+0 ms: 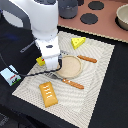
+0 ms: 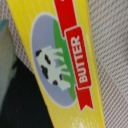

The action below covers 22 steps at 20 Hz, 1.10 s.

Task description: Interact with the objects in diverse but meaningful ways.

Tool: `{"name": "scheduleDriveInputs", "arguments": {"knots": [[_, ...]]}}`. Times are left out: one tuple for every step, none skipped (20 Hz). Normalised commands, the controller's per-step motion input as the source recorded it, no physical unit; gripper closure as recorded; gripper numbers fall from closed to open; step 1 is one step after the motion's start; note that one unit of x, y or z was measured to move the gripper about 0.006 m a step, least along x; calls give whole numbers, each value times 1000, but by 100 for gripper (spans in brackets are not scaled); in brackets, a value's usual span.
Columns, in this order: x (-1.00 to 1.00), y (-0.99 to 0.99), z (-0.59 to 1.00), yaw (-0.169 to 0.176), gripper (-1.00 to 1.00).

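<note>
Butter box (image 2: pixel 62 60) close under pincer

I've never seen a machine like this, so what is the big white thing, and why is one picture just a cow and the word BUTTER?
The big white thing is a robot arm. It works over a striped mat with toy food. One picture is taken from the side. It shows a cheese wedge, a bread block, a round plate, a fork, a knife and a small white carton. The other camera sits on the arm's wrist, very close to a yellow butter box. The pincer's fingers can't be made out clearly, so I can't tell if it is open or if anything is held.
</note>
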Motion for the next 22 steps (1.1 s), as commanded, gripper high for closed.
{"name": "scheduleDriveInputs", "arguments": {"knots": [[-149,0,0,61,100],[-131,3,0,62,100],[-114,0,0,62,100],[-111,0,0,63,100],[-94,0,0,63,100],[-74,0,0,65,100],[0,20,60,66,100],[0,111,280,61,100],[-46,254,643,73,100],[-177,409,943,97,100],[-331,506,1000,142,100],[-54,517,1000,193,100],[-106,511,1000,197,100],[-134,517,1000,203,100],[-80,511,1000,208,100],[-86,503,1000,214,100],[-106,486,954,222,100],[-123,480,866,223,100],[-103,483,774,220,100],[-77,454,709,210,100],[-43,406,631,205,100],[0,397,600,195,100]]}}
